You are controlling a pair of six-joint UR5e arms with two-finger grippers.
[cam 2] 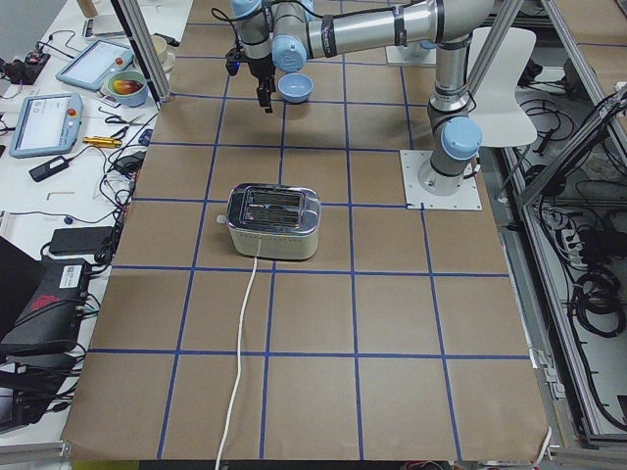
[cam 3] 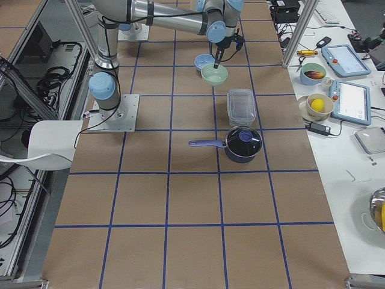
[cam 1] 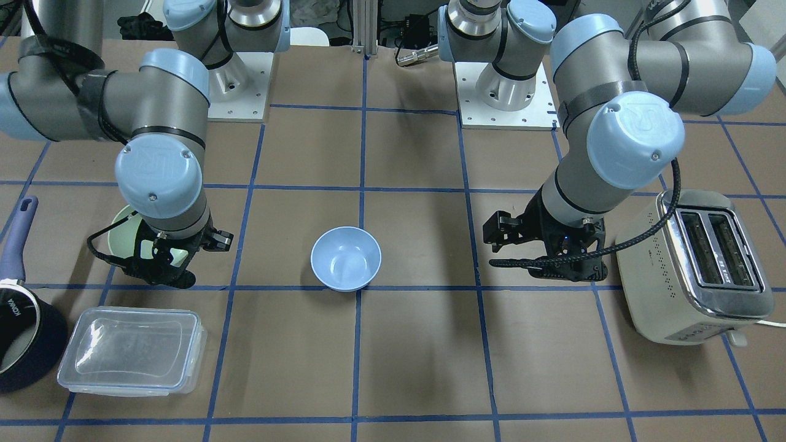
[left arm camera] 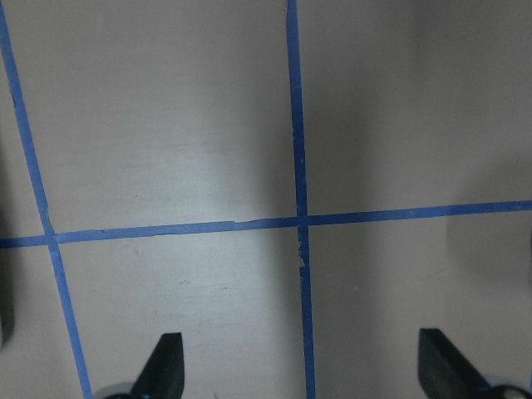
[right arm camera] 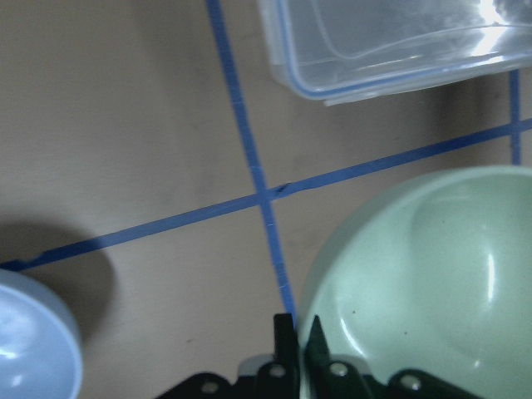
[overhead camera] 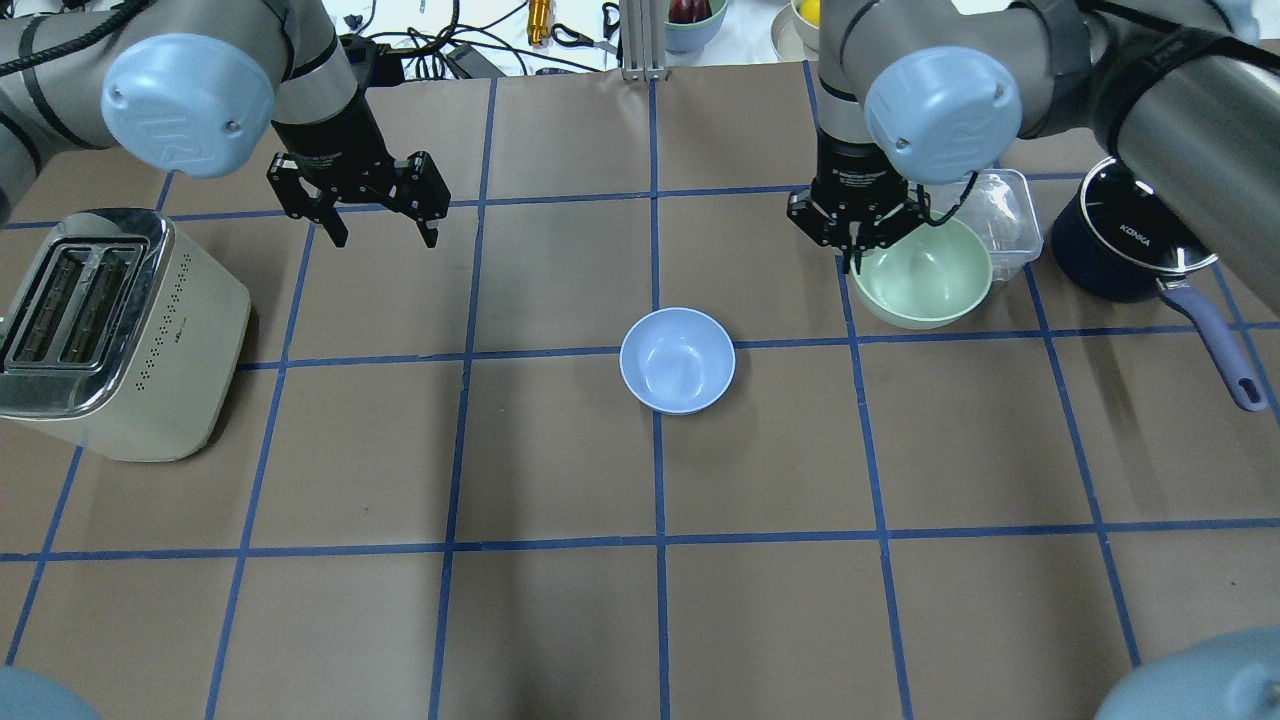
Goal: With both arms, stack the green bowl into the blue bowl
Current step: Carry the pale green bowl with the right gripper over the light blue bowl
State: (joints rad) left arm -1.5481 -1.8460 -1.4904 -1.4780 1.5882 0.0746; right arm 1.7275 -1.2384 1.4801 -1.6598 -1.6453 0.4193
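Observation:
The blue bowl (overhead camera: 677, 360) stands upright and empty at the table's middle; it also shows in the front view (cam 1: 346, 258). The green bowl (overhead camera: 930, 275) is to its right, beside the clear container. My right gripper (overhead camera: 857, 258) is shut on the green bowl's near-left rim; the right wrist view shows the fingertips (right arm camera: 288, 337) pinching the rim, one inside and one outside the green bowl (right arm camera: 424, 266). The blue bowl's edge (right arm camera: 33, 341) is at that view's lower left. My left gripper (overhead camera: 382, 232) is open and empty above bare table, left of the blue bowl, with nothing between its fingers (left arm camera: 166, 362).
A cream toaster (overhead camera: 110, 330) stands at the left edge. A clear plastic container (overhead camera: 1000, 215) lies just behind the green bowl. A dark pot with a blue handle (overhead camera: 1120, 240) is at the far right. Blue tape lines grid the brown table.

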